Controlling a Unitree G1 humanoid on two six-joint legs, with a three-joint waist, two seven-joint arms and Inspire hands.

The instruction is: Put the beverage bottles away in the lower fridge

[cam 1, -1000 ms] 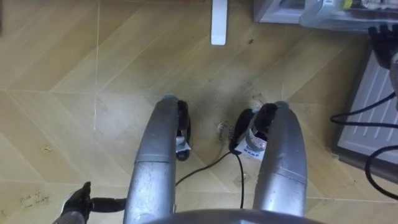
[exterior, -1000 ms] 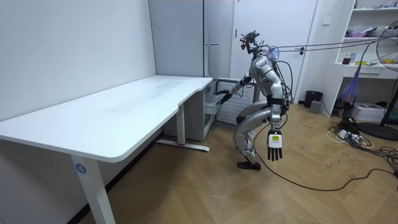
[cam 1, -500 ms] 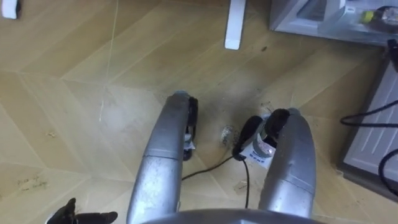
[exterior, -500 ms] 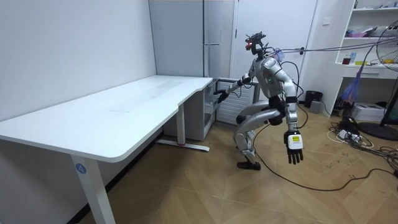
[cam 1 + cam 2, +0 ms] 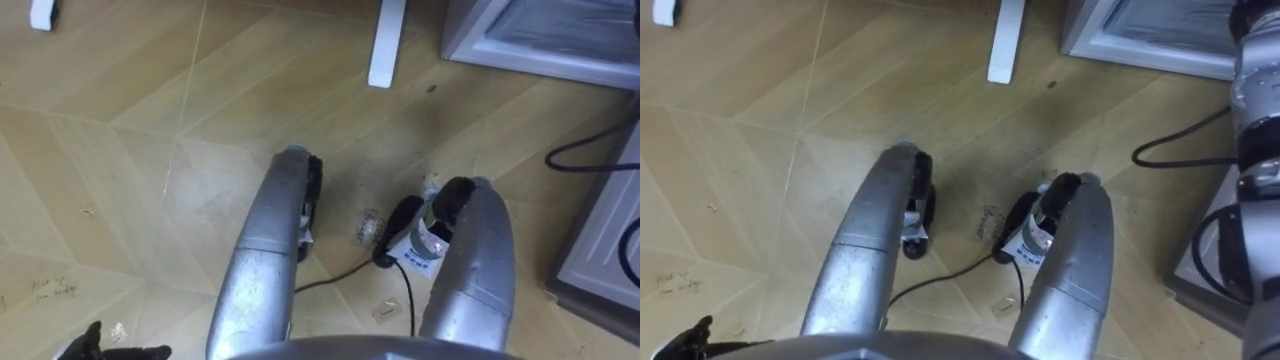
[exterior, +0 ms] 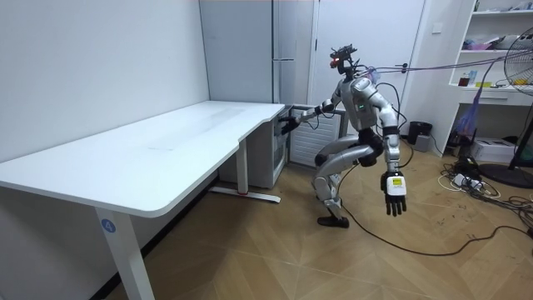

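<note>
One hand, the left hand (image 6: 393,185), is hanging low on the side of the robot nearer the room camera. Its fingers are pointing down, straight and spread, and it is holding nothing. In the left eye view we are seeing its dark fingertips at the lower left corner, over the wooden floor (image 5: 120,150).

The right hand (image 6: 288,125) is reaching out toward the room view's left. It is meeting the front of the low unit just past the far end of the white desk (image 6: 166,142). It is showing small and dark there, and we cannot tell whether it is open or closed on anything. Its arm is running up the right edge of the right eye view.

We are seeing the lower fridge (image 5: 540,40) as a pale grey frame at the top right corner of the eye views, with a bluish inside. The desk foot (image 5: 386,45) is lying on the floor just to its left. We cannot tell where the drinks are, because whatever is lying inside that frame is too blurred to make out.

In the room view the robot is standing on the floor with its knees deeply bent. It is in front of the low unit, near the desk's far end.
</note>
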